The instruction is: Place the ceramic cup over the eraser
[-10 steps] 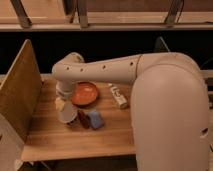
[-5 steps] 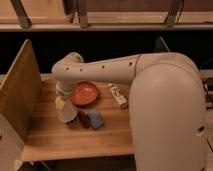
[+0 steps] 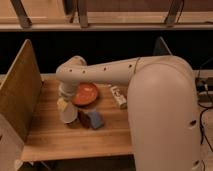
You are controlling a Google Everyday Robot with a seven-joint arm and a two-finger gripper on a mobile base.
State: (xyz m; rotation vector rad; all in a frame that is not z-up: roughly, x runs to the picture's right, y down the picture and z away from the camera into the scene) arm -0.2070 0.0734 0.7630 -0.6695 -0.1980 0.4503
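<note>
The off-white ceramic cup point(image 3: 68, 114) is at the left-centre of the wooden table point(image 3: 55, 137), directly below my gripper point(image 3: 63, 103). The gripper hangs from the end of the long white arm, which reaches in from the right, and it sits right at the cup's top. The black striped eraser is hidden from view. A small dark-red object point(image 3: 82, 118) and a light-blue block point(image 3: 95, 119) lie just right of the cup.
A wide orange bowl point(image 3: 85, 93) sits behind the cup, partly under the arm. A long white tube point(image 3: 118, 96) lies right of the bowl. A tall wooden side panel point(image 3: 20, 92) bounds the table's left edge. The robot's large white body point(image 3: 162, 120) fills the right side.
</note>
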